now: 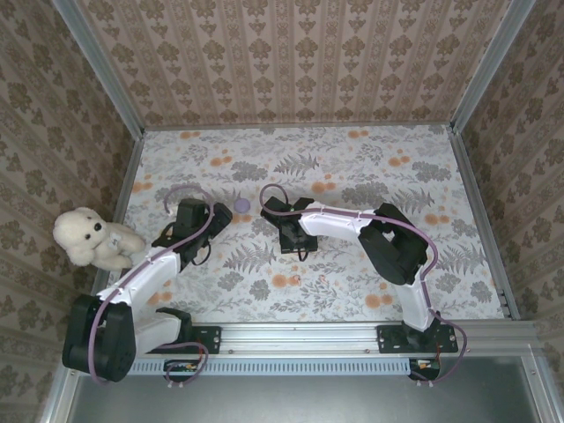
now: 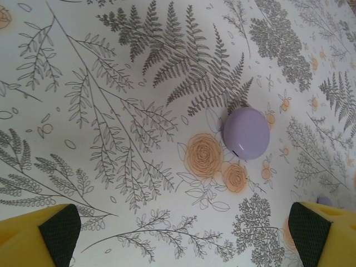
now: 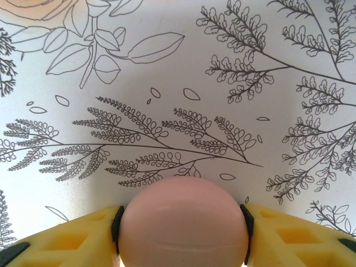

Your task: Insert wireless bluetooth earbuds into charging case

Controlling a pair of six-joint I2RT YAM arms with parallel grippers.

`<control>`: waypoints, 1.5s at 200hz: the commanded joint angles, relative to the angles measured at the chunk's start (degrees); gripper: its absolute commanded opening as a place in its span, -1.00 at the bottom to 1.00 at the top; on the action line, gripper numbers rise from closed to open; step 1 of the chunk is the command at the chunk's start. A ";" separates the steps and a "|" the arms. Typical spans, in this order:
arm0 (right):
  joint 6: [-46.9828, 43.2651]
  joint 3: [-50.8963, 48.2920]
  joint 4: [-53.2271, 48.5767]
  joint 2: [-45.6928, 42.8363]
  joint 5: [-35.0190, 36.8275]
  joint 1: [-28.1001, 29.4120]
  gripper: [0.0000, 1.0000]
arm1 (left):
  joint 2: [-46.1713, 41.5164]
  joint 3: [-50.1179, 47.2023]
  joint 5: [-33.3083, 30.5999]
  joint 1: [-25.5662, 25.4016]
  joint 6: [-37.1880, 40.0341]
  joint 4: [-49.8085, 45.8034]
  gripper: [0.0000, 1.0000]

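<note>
Resting on the flowered counter (image 1: 352,176) are two small round cases, one lilac and one pink. The lilac case (image 2: 246,133) lies flat with its lid down, just beside a printed orange rose. It sits ahead of the left jaws and touches neither of their two yellow fingers (image 2: 22,239). The left jaws stand wide apart, one dark pad (image 2: 60,231) at each lower corner of the left wrist view, with nothing but bare counter between them. One small lilac bit (image 2: 324,200) peeks out just above the right-hand finger; what it is I cannot tell. From above, the lilac case shows as a small disc between the two wrists, close to the tip of the left arm (image 1: 150,269). The pink case (image 3: 183,206) sits between the right jaws with a dark pad (image 3: 247,225) pressed against each of its sides, so the right jaws are clamped on it. A faint seam runs across its rounded face, and whether it is lifted off the counter I cannot tell. The right arm (image 1: 352,225) reaches in from the right, with its wrist bent down near the middle of the counter. One cream plush bear (image 1: 92,238) sits at the left edge of the counter, just beside the left arm
</note>
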 commanded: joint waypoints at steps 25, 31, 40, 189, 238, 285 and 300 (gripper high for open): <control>1.06 -1.87 1.12 -2.35 0.59 0.05 0.07 | 0.38 1.97 0.46 -1.27 0.73 1.10 1.00; 1.03 -2.10 1.28 -2.58 0.50 -0.05 0.08 | 0.52 1.79 0.62 -1.40 0.95 1.62 1.00; 1.10 -2.42 1.62 -2.82 0.34 -0.19 0.07 | 0.79 1.61 0.95 -1.63 1.36 2.32 1.00; 3.09 -0.77 8.75 -9.81 -8.02 -8.80 0.08 | 3.72 -5.06 6.04 -5.29 8.19 20.34 1.00; 7.31 2.50 13.96 -8.37 -14.25 -14.04 0.08 | 6.82 -8.65 12.31 -5.48 9.59 32.94 1.00; 15.13 4.58 19.62 -5.88 -19.97 -17.01 0.09 | 14.54 -7.91 18.57 -6.21 8.53 44.87 0.97; 17.76 4.99 21.30 -5.05 -21.13 -17.33 0.09 | 16.59 -7.23 18.82 -6.86 8.45 47.00 0.95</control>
